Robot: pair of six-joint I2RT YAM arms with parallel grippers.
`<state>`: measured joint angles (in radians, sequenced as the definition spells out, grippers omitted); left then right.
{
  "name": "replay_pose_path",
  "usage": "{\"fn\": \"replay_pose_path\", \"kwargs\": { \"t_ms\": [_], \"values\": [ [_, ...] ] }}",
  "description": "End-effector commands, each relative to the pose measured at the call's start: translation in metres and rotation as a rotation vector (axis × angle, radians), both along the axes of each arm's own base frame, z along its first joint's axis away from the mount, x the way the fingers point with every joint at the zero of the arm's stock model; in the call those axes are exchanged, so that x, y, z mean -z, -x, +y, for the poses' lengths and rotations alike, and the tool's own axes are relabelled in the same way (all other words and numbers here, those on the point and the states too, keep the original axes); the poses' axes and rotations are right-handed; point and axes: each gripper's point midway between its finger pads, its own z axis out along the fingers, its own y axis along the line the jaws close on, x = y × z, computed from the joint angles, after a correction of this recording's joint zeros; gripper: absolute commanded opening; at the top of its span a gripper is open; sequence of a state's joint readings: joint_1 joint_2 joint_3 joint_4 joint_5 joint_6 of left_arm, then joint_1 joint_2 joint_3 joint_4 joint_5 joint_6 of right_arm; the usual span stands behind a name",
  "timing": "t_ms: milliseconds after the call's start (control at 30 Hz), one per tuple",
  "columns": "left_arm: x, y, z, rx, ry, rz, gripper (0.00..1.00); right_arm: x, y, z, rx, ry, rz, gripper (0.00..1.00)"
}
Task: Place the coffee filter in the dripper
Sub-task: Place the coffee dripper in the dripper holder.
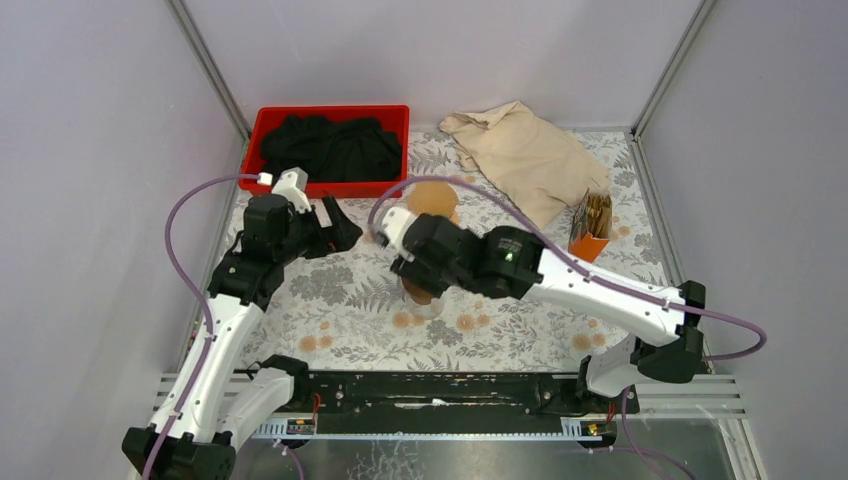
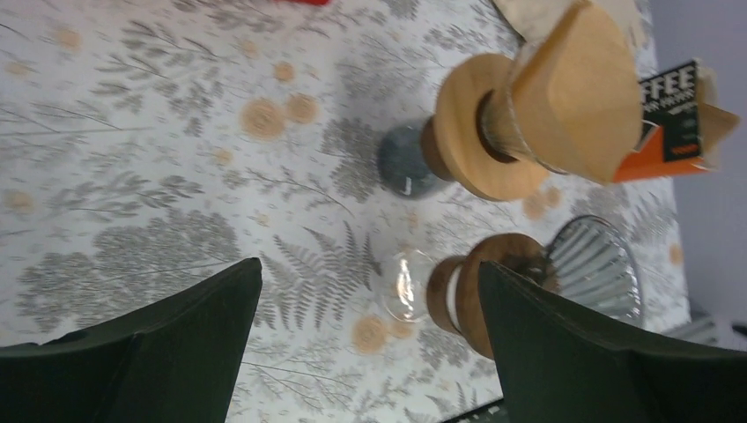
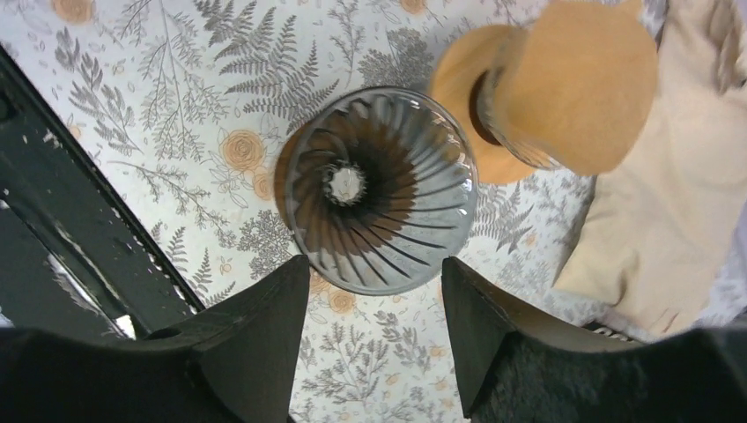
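Observation:
A glass dripper [image 3: 379,189] with a ribbed cone and a wooden collar stands upright on the flowered tablecloth, with nothing in it. My right gripper [image 3: 374,264] hangs just above it, open, its fingers apart and holding nothing. In the top view that dripper [image 1: 424,297] is mostly hidden under the right wrist. Behind it stands a second dripper [image 2: 493,132] with a brown paper coffee filter [image 2: 581,88] sitting in its cone. My left gripper [image 2: 370,264] is wide open over the cloth, left of both drippers, and holds nothing.
An orange box of filters [image 1: 590,232] stands at the right. A beige cloth [image 1: 525,155] lies at the back right. A red bin [image 1: 333,120] with black cloth sits at the back left. Grey walls close in three sides.

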<state>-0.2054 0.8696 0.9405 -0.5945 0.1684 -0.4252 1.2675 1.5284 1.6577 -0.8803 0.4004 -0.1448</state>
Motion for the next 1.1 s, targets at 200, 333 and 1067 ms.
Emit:
{"fn": "replay_pose_path", "kwargs": {
  "t_ms": [200,333,1067],
  "values": [
    [-0.015,0.026,-0.050,0.187,0.260,0.099,0.94,-0.019,-0.034,-0.029,0.249,-0.334,0.191,0.64],
    [-0.021,0.034,-0.066,0.245,0.298,0.106,0.90,-0.008,-0.044,-0.038,0.325,-0.385,0.264,0.61],
    [0.016,0.042,-0.130,0.375,0.229,0.194,0.59,0.040,-0.063,-0.037,0.450,-0.507,0.440,0.40]
  ]
}}
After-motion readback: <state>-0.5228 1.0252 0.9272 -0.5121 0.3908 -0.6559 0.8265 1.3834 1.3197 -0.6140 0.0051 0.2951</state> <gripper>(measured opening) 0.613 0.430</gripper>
